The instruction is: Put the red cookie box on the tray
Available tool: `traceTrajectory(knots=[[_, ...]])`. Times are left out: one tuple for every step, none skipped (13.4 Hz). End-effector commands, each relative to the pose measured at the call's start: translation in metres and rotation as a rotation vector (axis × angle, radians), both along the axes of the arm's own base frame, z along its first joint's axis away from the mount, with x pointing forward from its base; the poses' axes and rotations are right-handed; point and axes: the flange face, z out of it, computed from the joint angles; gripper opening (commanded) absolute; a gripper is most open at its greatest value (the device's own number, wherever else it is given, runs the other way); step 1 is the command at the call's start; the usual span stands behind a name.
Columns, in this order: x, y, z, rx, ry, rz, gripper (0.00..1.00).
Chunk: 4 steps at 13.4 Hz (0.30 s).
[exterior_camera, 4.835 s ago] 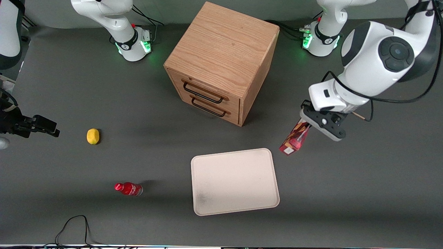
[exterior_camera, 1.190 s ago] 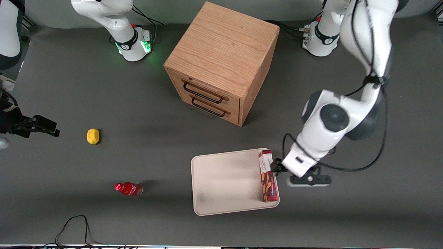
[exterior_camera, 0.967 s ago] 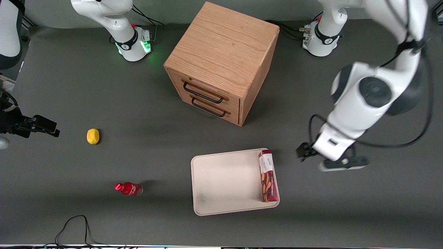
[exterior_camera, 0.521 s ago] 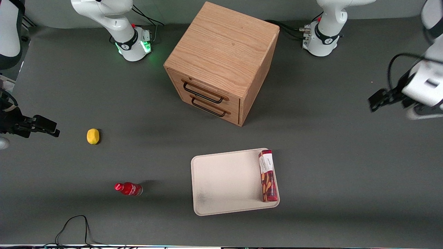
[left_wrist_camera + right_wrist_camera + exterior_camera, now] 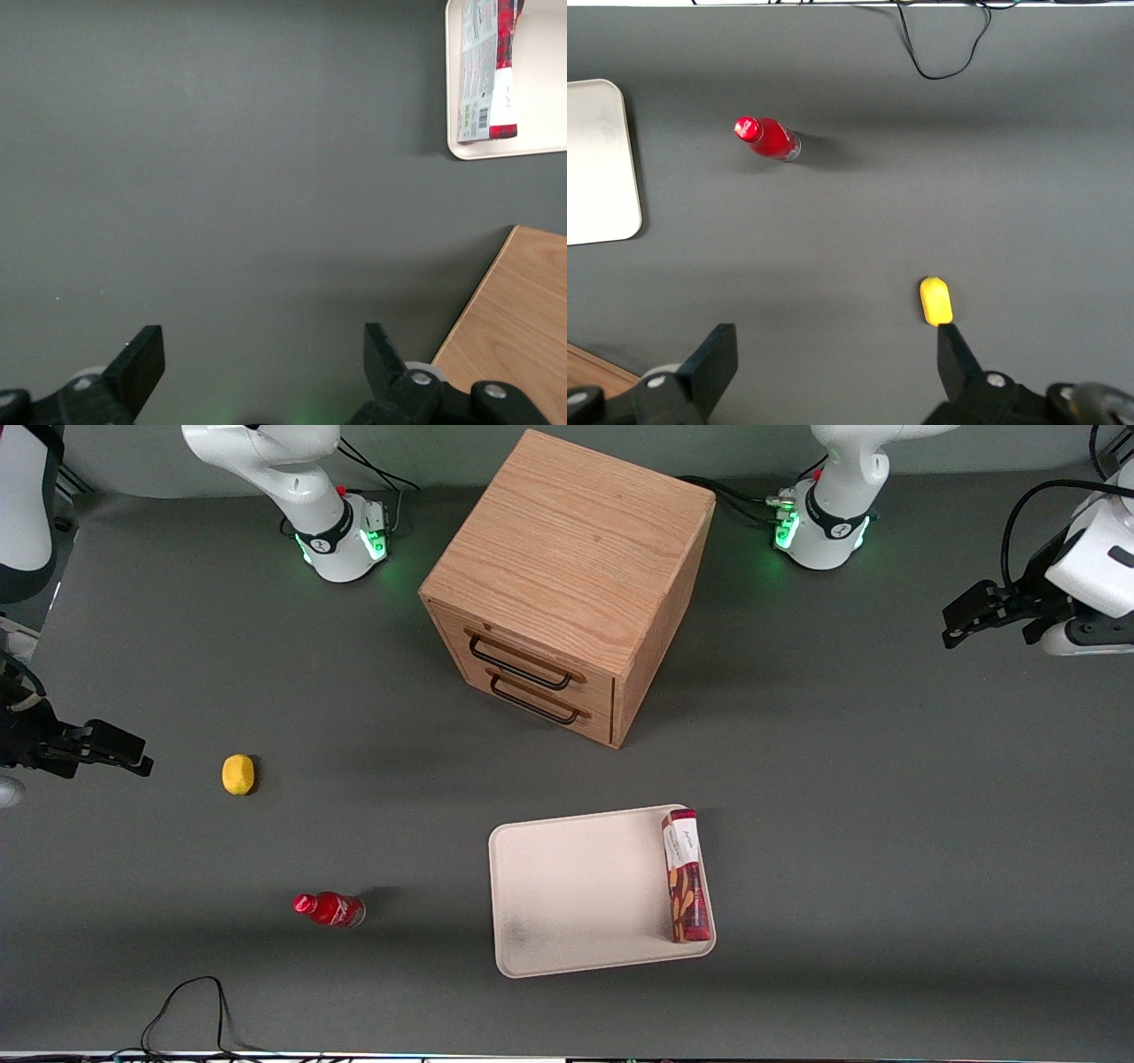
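Note:
The red cookie box [image 5: 687, 875] lies flat on the cream tray [image 5: 585, 895], along the tray's short edge that faces the working arm's end of the table. The left wrist view shows the box [image 5: 492, 66] with its white end and barcode side, resting on the tray [image 5: 545, 106]. My gripper [image 5: 961, 618] hangs open and empty high over the table at the working arm's end, farther from the front camera than the tray. Its fingers [image 5: 137, 365] stand wide apart over bare grey table, with the gripper [image 5: 261, 367] holding nothing.
A wooden drawer cabinet [image 5: 567, 584] stands mid-table, farther from the front camera than the tray. A small red bottle [image 5: 330, 909] and a yellow lemon-like object [image 5: 237, 774] lie toward the parked arm's end. A black cable [image 5: 186, 1001] runs along the near edge.
The box went from hanging in my shut gripper to lying on the tray. My gripper let go, opened, and pulled up and away toward the working arm's end.

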Motion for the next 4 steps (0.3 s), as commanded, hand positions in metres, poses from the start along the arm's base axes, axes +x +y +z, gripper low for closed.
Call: traceTrajectory(knots=[[0.007,0.001,-0.021,-0.016,-0.028,-0.028,1.0],[0.01,0.001,-0.027,-0.017,-0.037,-0.028,1.0],[0.013,0.001,-0.03,-0.018,-0.048,-0.028,1.0],[0.014,0.002,-0.032,-0.018,-0.051,-0.028,1.0]])
